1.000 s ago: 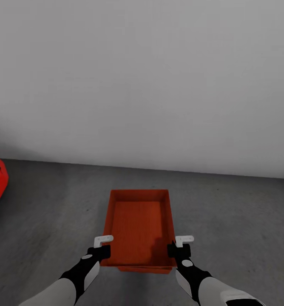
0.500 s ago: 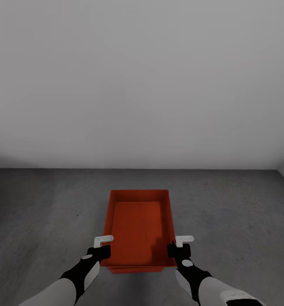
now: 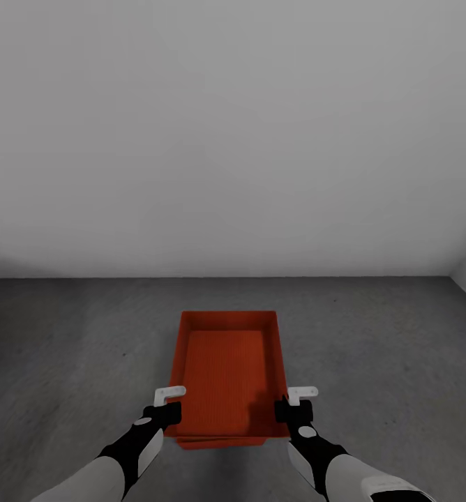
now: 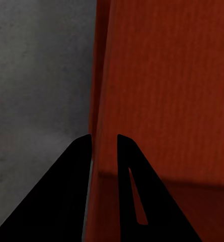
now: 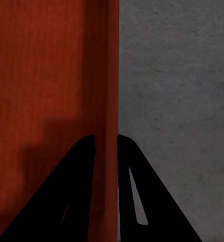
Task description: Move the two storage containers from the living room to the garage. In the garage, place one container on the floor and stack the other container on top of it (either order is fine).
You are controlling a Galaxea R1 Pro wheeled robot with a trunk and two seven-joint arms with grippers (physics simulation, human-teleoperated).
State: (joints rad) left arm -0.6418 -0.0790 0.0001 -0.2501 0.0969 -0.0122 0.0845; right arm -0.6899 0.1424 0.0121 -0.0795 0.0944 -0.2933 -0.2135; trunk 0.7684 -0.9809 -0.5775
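container [image 3: 226, 373] | left claw [image 4: 104, 143] grips left wall | right claw [image 5: 106, 143] grips right wall | underside hidden

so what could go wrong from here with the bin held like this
1. Each gripper pinches only a thin side wall of the storage container: left gripper, right gripper. Uneven arm motion could twist the container or let it slip.
2. A second red edge shows just under the container's near end, possibly the other container; a skewed lowering onto it could seat the stack crooked.

We see white forearms at five and seven o'clock, black wrists with white panels, white brackets, and black tapering fingers [image 4: 81, 166].
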